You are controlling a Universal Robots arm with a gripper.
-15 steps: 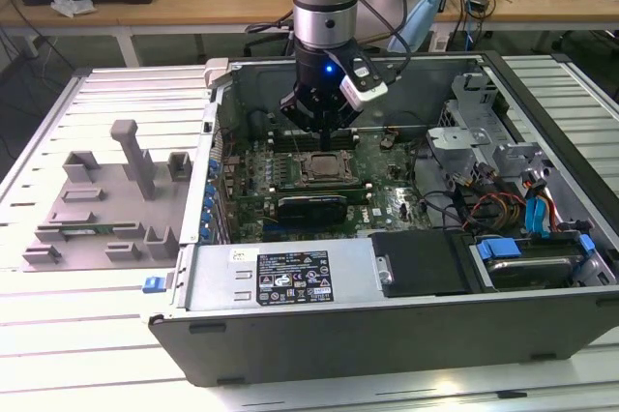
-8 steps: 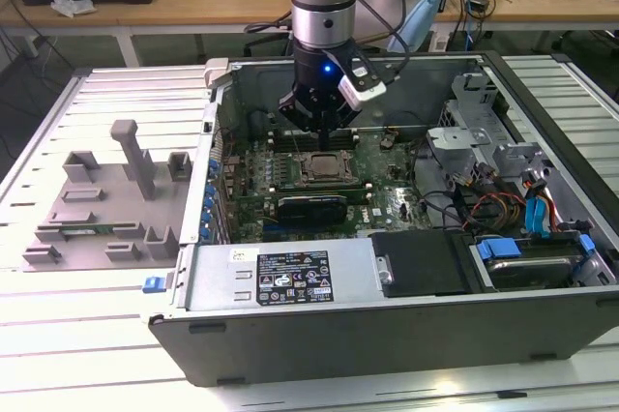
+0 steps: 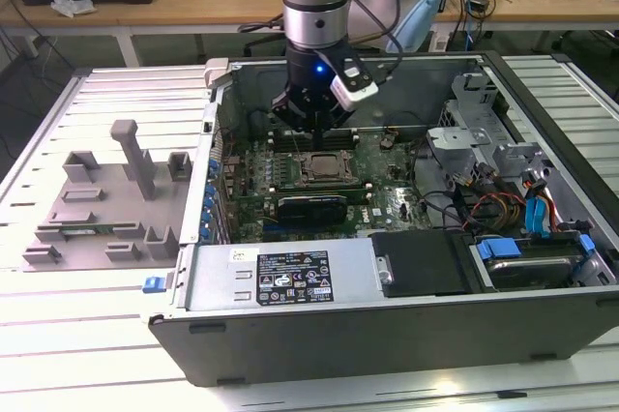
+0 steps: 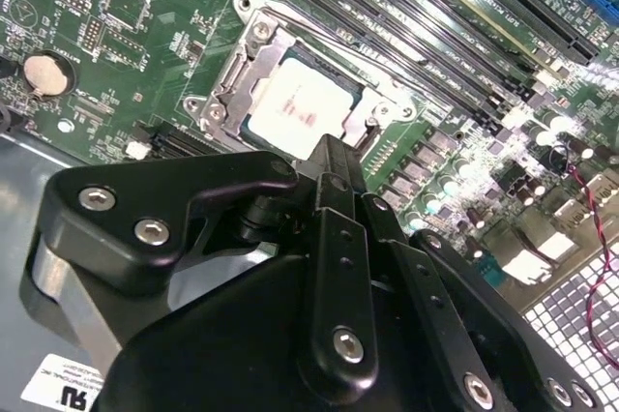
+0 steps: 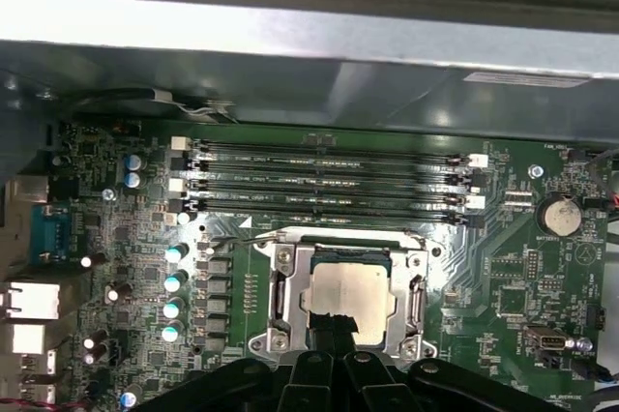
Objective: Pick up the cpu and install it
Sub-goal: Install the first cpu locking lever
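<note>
We can read "BATTERY" by the coin cell on the board. In the exterior view a black-and-white label (image 3: 292, 281) lies on the metal cover (image 3: 213, 277), nearer the camera than the cpu (image 3: 324, 166); its print is too small to make out. In the second wrist view the cpu's plate bears faint reddish marks. A white sticker (image 4: 56, 388) on the grey metal, well apart from the cpu, is cut off. In the first wrist view a pale sticker (image 5: 527, 78) sits on the case wall (image 5: 290, 54), beyond the memory slots (image 5: 329, 180) from the cpu, illegible.

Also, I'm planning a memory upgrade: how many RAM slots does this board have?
About 8 RAM slots, stacked side by side on both sides of the socket; others may be hidden.
</note>
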